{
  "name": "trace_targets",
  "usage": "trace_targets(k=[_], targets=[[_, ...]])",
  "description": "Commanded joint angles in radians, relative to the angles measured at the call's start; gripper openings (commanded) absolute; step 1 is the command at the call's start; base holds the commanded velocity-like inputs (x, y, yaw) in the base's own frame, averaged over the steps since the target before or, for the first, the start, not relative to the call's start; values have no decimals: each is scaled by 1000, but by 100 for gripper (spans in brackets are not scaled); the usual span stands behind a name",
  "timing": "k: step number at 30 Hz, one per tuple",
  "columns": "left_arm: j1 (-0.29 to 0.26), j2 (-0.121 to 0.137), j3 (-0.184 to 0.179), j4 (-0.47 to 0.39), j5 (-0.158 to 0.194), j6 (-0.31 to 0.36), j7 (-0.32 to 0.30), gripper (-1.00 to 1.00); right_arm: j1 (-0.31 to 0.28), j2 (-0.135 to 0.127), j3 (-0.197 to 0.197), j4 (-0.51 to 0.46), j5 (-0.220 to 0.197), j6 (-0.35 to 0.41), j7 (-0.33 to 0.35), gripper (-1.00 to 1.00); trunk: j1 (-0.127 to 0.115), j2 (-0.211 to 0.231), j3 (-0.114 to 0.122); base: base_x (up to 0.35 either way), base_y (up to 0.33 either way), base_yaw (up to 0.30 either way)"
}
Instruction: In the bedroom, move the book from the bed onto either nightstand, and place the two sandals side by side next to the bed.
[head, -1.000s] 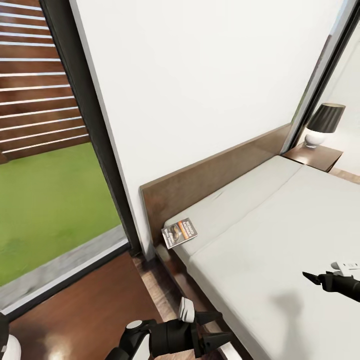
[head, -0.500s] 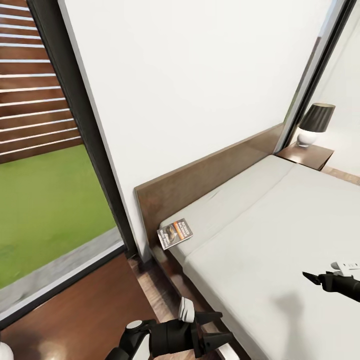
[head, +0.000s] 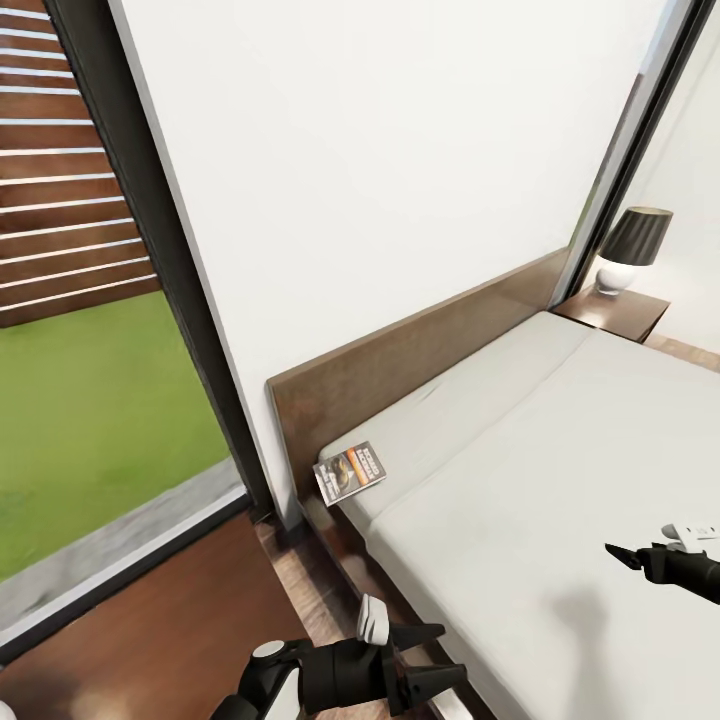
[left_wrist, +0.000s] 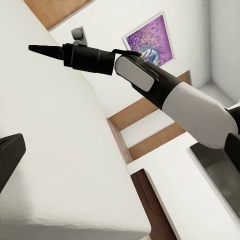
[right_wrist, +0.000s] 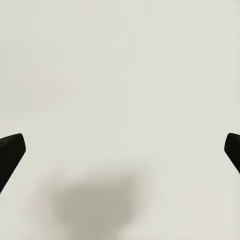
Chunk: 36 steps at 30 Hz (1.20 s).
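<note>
Approach step for the book move. The small dark paperback book with an orange band lies on the near-left corner of the pale-grey mattress of the dark-brown platform bed, by the headboard. Left black gripper hangs low beside the bed frame, fingers spread, empty. Right black gripper hovers over the mattress, jaws wide, empty. A reddish-brown nightstand with a lamp stands far right. Next, judged: reach the left arm forward to the book.
</note>
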Motion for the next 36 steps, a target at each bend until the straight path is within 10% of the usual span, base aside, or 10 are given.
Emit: trace_targets(k=[1, 36], targets=[[-1, 0, -1, 0, 8, 10, -1, 100, -1, 0, -4, -1, 7, 5, 7, 100, 0, 0, -1, 4, 0, 0], [5, 6, 12, -19, 17, 7, -10, 100, 37, -1, -24, 2, -14, -9, 18, 100, 0, 0, -1, 0, 0, 0]])
